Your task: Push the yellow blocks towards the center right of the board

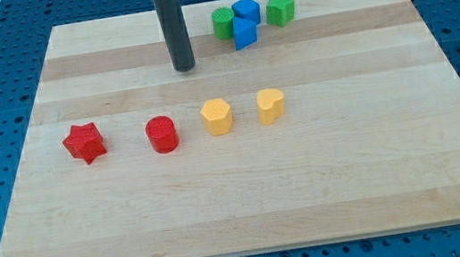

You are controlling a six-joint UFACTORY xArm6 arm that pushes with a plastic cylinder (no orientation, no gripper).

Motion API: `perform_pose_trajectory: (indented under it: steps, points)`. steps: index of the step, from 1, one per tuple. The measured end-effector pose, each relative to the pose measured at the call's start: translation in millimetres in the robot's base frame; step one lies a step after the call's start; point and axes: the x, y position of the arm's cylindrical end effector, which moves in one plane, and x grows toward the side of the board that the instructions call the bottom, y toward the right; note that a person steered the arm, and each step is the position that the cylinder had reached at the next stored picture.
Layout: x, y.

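1. Rod: dark, upright, entering from the view's top; my tip (184, 66) rests on the table (381, 179), touching no block. No hand is fitted, so there is no spread or pinch to report.
2. Yellow block, left one (217, 117): below my tip and slightly to the view's right, well apart from it.
3. Yellow block, right one (270, 105): near the first, further to the view's right of my tip; a gap lies between the two.
4. Red cylinder (161, 134): below my tip, a little to the view's left, beside the left yellow block.
5. Red star-shaped block (84, 143): furthest to the view's left of my tip.
6. Cluster to the view's right of my tip, near the table's top edge: green block (222, 23), two blue blocks (246, 9) (244, 33), packed close, and a second green block (280, 9) just beside them.
7. Path from my tip to the yellow blocks: bare wood.
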Motion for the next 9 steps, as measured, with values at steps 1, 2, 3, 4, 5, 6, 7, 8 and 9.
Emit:
perform_pose_trajectory:
  steps: [1,2,3,4,5,6,7,8,9]
  points:
    - [0.1,0.0]
    - [0.1,0.0]
    - [15.6,0.0]
    - [75.7,0.0]
    - [86.0,0.0]
    - [95.3,0.0]
    - [112.1,10.4]
    - [110.6,14.4]
    - [105.4,35.5]
